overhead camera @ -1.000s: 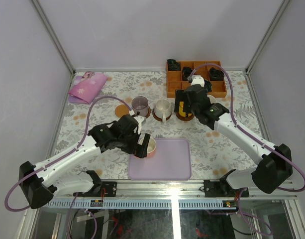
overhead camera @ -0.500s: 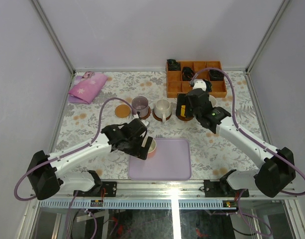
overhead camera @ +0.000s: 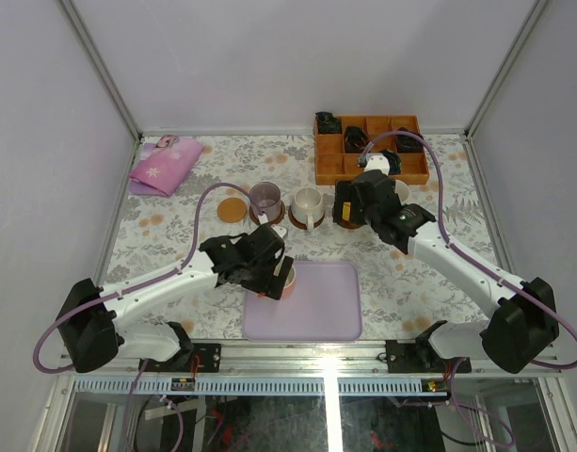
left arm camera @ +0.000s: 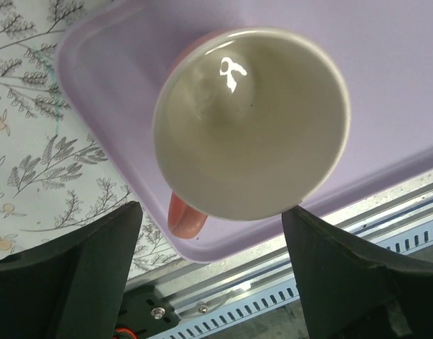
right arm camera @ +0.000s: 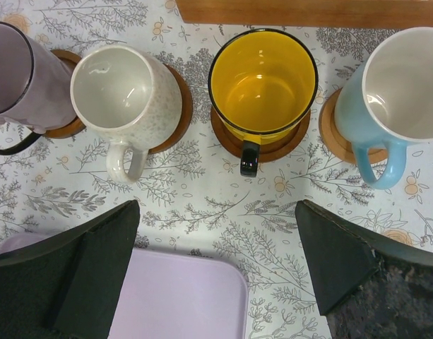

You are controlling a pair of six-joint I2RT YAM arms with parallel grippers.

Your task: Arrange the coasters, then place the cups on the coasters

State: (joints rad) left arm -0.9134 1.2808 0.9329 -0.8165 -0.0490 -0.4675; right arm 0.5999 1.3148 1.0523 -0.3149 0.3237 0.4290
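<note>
Pale lilac-grey walls [overhead camera: 297,66] and slim metal posts enclose a table spread with a matt white cloth [overhead camera: 166,247] printed with grey leafy sprigs and small orange blossoms.

At the near middle lies a smooth lavender rectangular tray with rounded corners [overhead camera: 326,315]. On its far left corner stands a glossy pink ceramic cup with a cream inside [left arm camera: 251,127], upright. The left gripper [left arm camera: 212,210] straddles it, dark fingers [left arm camera: 96,261] spread to either side, with a strip of tray showing between the left finger and the cup.

Beyond the tray four more cups stand in a row, each on a round brown wooden coaster with a raised rim [right arm camera: 224,134]:
- a dusky purple cup with a black handle [right arm camera: 22,78]
- a speckled white cup [right arm camera: 121,88]
- a yellow cup with black rim and handle [right arm camera: 262,81]
- a light blue cup [right arm camera: 407,88]

A fifth coaster [overhead camera: 232,209] lies bare just left of the purple cup.

The right gripper [right arm camera: 217,205] hangs near the yellow cup, fingers wide apart and holding nothing.

An orange-brown compartmented wooden box [overhead camera: 322,168] sits at the far right, and a folded pink flowered cloth [overhead camera: 164,165] at the far left.
</note>
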